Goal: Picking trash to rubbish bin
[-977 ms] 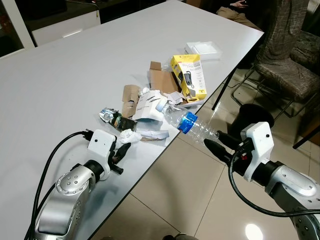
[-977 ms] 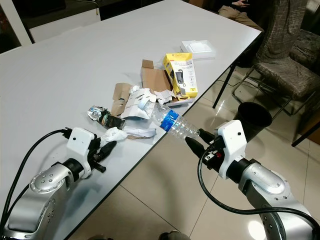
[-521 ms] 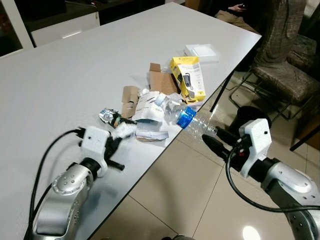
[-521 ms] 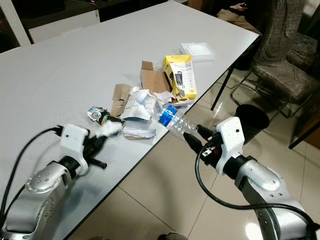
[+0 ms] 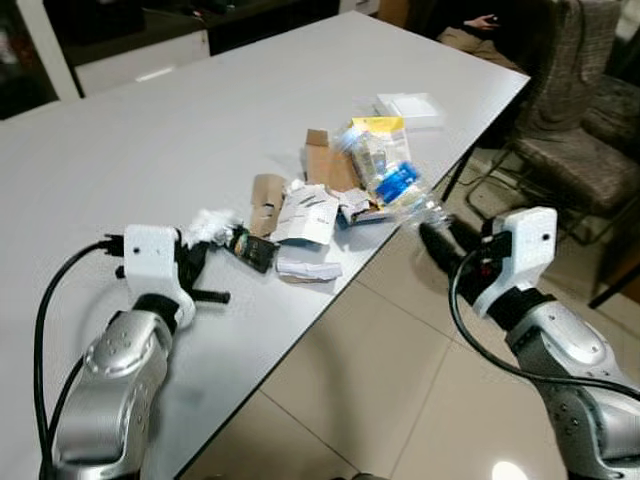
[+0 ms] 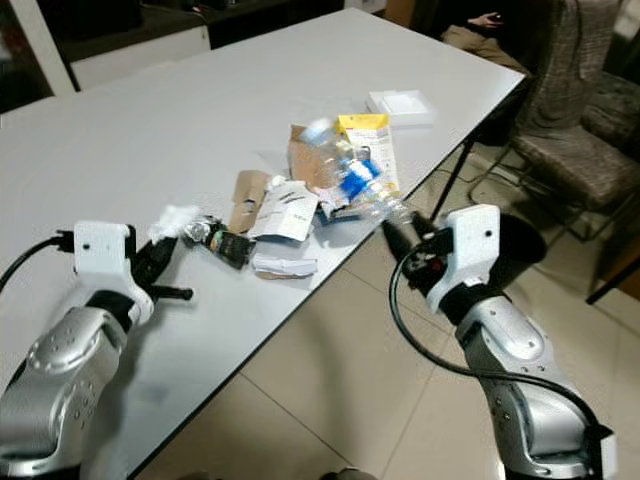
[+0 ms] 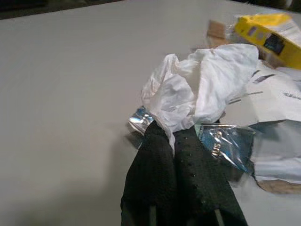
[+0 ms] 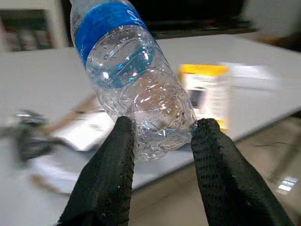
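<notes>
A: While both arms are up over the desk (image 5: pixel 150 140), what's each gripper got?

B: Left gripper (image 7: pixel 175 136): fingers pinched together on a crumpled white tissue (image 7: pixel 200 87). Tissue is lifted just off the desk, above the near end of the trash pile. Right gripper (image 8: pixel 162 129): fingers clamped either side of a clear plastic bottle (image 8: pixel 129 70), blue label, dented.

A: Where's the bottle sitting relative to the desk?

B: In the air at the desk's right edge, tilted up and away from the gripper, in front of the yellow box (image 6: pixel 368 135). Blurred in both eye views.

A: What's left in the pile?

B: Foil wrapper (image 7: pixel 221 141) right beside the left gripper's fingers, a white printed paper pouch (image 5: pixel 305 212), brown cardboard pieces (image 5: pixel 268 190), a flat white paper scrap (image 5: pixel 308 268) near the edge, and the yellow box. Separate white flat box (image 5: pixel 410 105) further up the desk.

A: Bin?

B: Black rubbish bin (image 6: pixel 520 240) on the tiled floor (image 5: pixel 370 380) to the right of the desk, partly behind the right arm. Chair (image 5: pixel 570 150) beyond it.
</notes>
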